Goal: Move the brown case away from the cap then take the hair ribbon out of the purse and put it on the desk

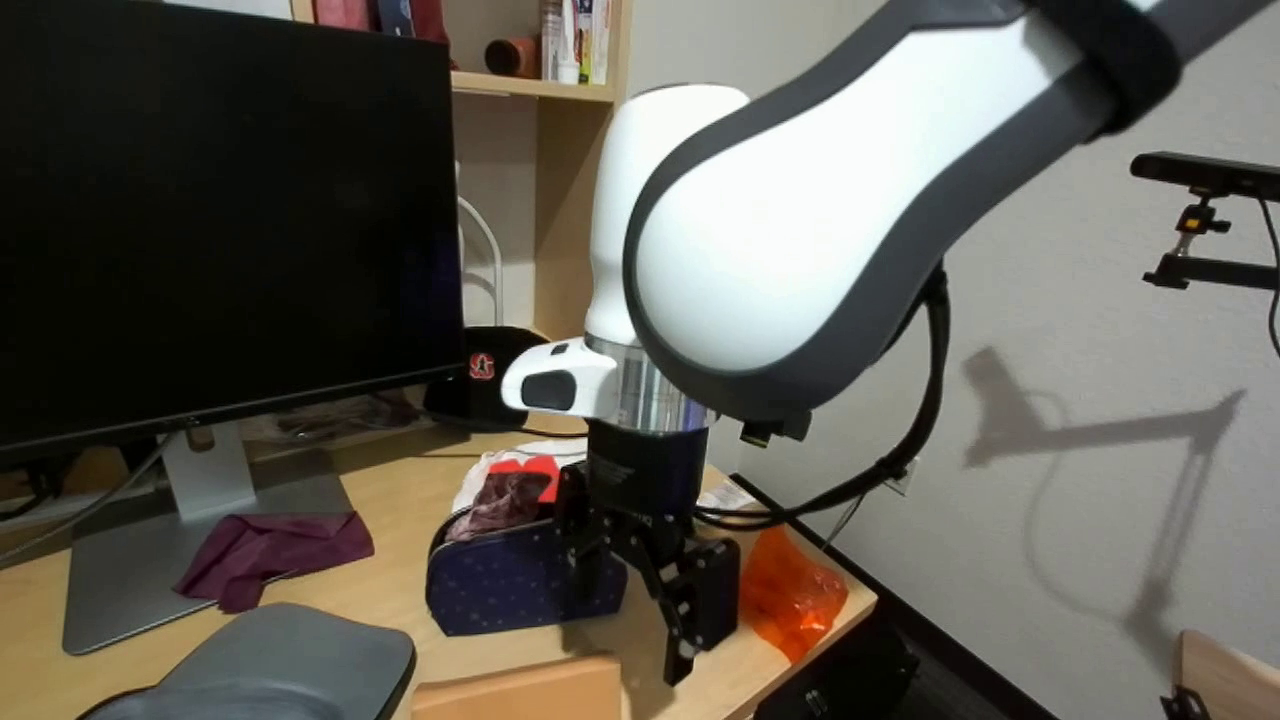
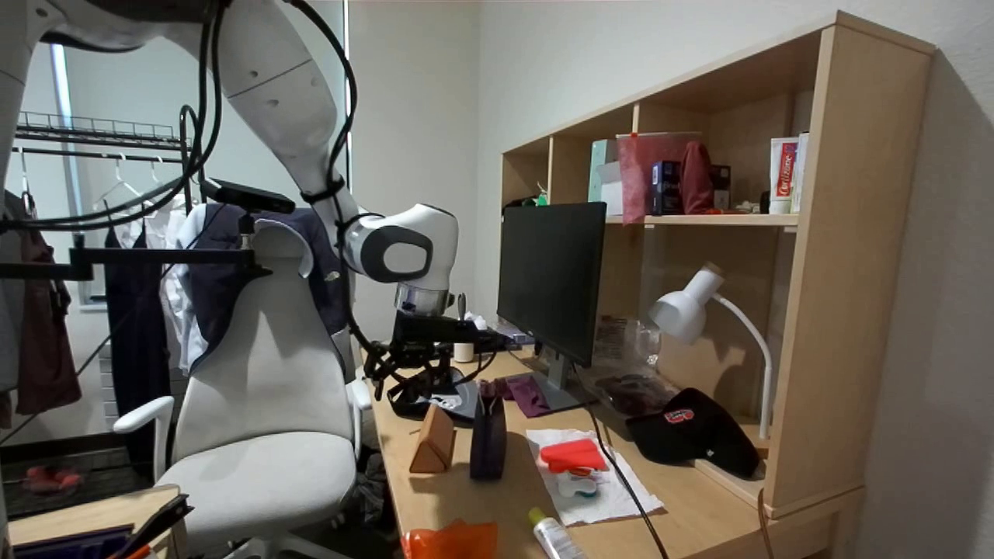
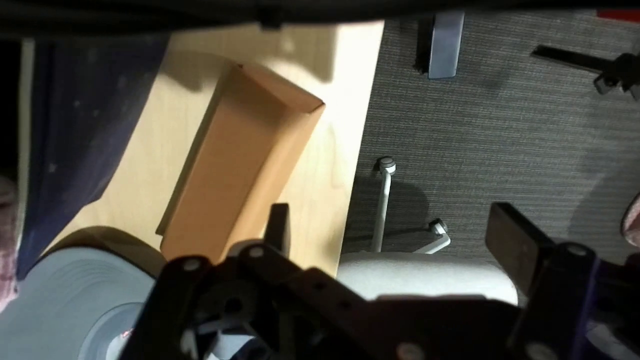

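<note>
1. Gripper [image 3: 397,235]: fingers [image 3: 517,245] spread wide; grey carpet [image 3: 480,140] and pale chair seat [image 3: 425,280] show through the gap.
2. One fingertip appears just beside the brown case [image 3: 225,165] in wrist view; can't tell if touching.
3. Case sits on desk [image 3: 327,175] beside navy zip purse [image 1: 520,588], well apart from black baseball cap [image 2: 691,431].
4. Hair ribbon [image 1: 505,500] bunched in purse's mouth.

Robot arm [image 1: 800,220] bends over, its gripper [image 3: 397,232] spread wide and pointing down.

In an exterior view the arm slopes in from the upper right, the wrist [image 1: 655,390] hanging nearly upright mid-frame; in an exterior view the forearm [image 2: 283,101] slants down from upper left. In the wrist view the fingers [image 3: 515,245] stand well apart, at lower centre and lower right.
</note>
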